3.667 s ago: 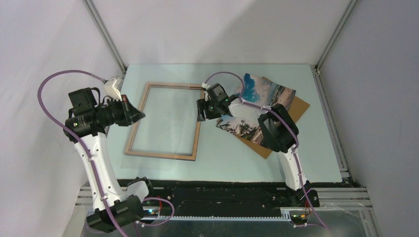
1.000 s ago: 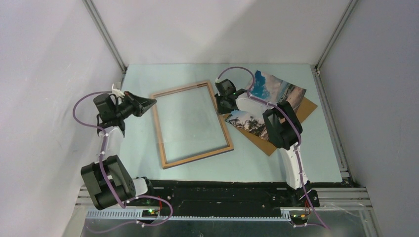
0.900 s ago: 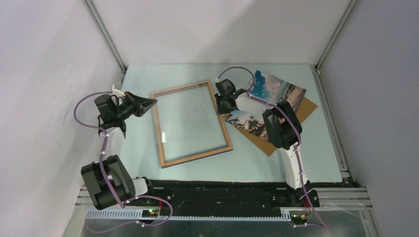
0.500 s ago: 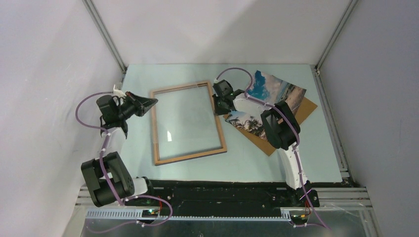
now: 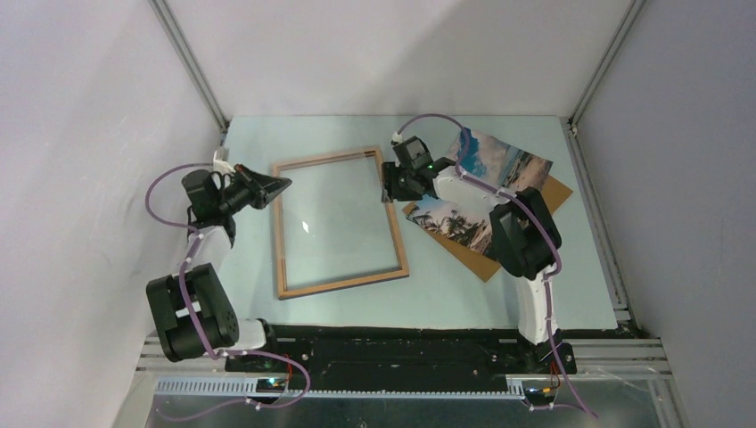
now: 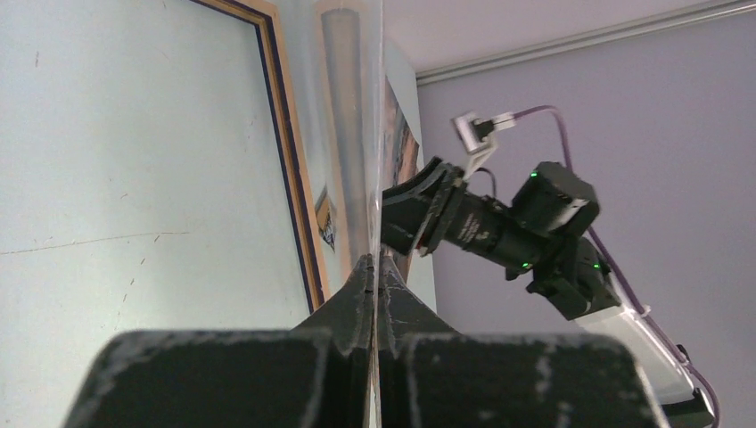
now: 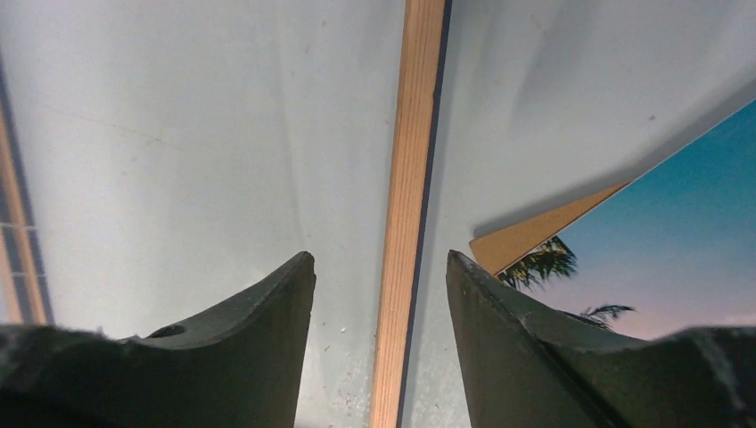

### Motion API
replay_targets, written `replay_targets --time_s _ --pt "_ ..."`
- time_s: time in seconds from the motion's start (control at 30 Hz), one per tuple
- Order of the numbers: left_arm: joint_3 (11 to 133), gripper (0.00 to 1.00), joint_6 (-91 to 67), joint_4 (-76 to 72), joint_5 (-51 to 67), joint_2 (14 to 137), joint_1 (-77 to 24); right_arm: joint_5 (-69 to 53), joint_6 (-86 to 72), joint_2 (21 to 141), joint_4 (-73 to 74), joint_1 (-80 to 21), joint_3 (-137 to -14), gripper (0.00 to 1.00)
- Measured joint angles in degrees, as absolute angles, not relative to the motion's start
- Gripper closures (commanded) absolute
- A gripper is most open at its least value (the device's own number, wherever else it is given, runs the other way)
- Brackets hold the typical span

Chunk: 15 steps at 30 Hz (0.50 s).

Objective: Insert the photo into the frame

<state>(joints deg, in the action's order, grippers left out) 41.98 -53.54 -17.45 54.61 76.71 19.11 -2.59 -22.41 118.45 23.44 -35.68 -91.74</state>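
The frame (image 5: 341,220) lies wood-brown face up mid-table. My left gripper (image 5: 284,185) is at its left rail near the far corner; in the left wrist view the jaws (image 6: 374,264) are shut on a clear sheet's thin edge (image 6: 283,134). My right gripper (image 5: 386,191) is open and straddles the right rail; the rail (image 7: 411,178) runs between the spread fingers (image 7: 379,259) without touching them. The photo (image 5: 501,164), a beach print, lies face up to the right and shows in the right wrist view (image 7: 677,223).
A brown backing board (image 5: 540,201) lies under the photo, its corner showing in the right wrist view (image 7: 544,227). The right arm (image 5: 521,234) reaches over the photo. Metal posts (image 5: 192,67) and grey walls close in the table at back and sides.
The frame has slid left and turned squarer to the table over the last second. My left gripper stayed at its left rail; my right gripper followed the right rail leftward.
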Motion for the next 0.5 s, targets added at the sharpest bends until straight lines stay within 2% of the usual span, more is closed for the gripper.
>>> replay_targets --time_s 0.1,0.2,0.5 --pt "42.0 1.0 -53.5 -18.1 54.7 78.2 18.0 -3.1 -22.1 116.1 22.6 -34.5 -91.3 0.28" --pt "42.0 1.0 -53.5 -18.5 54.8 79.3 17.2 -3.7 -21.5 114.1 21.6 -33.0 -90.0 0.22" --pt "42.0 1.0 -53.2 -18.9 54.8 82.5 15.8 -7.2 -19.0 109.5 16.3 -28.2 -79.9 0.2"
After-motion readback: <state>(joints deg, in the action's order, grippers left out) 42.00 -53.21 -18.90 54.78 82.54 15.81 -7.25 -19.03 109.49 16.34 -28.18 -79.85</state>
